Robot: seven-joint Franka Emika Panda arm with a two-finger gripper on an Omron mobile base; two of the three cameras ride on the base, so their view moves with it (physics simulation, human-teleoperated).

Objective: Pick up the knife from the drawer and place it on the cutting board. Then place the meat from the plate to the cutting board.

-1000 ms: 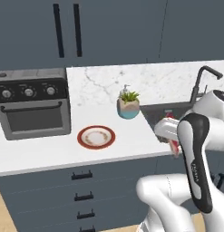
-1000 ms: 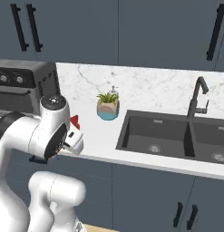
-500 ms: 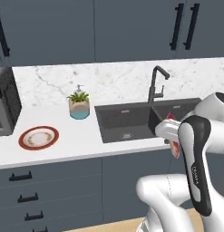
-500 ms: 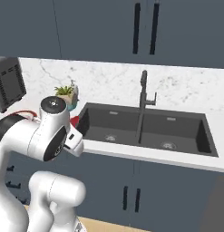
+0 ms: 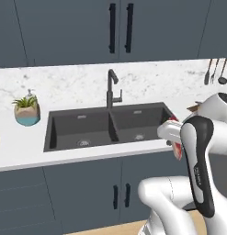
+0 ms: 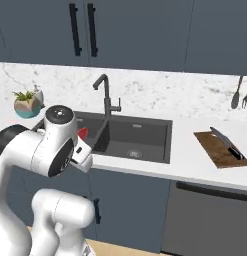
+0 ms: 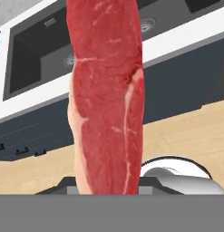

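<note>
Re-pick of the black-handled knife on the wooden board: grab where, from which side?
The kitchen knife with black handle and silvery blade lies flat along the brown wooden cutting board. Take the black handle, the end nearer the counter's front, probably from straight above, fingers across its narrow width; the blade points toward the wall.

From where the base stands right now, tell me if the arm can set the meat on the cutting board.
Probably not yet. The gripper holds the meat low in front of the sink, while the cutting board, with the knife on it, lies well off to the right past the basin. Nothing blocks the path; the base likely needs to drive closer.
</note>
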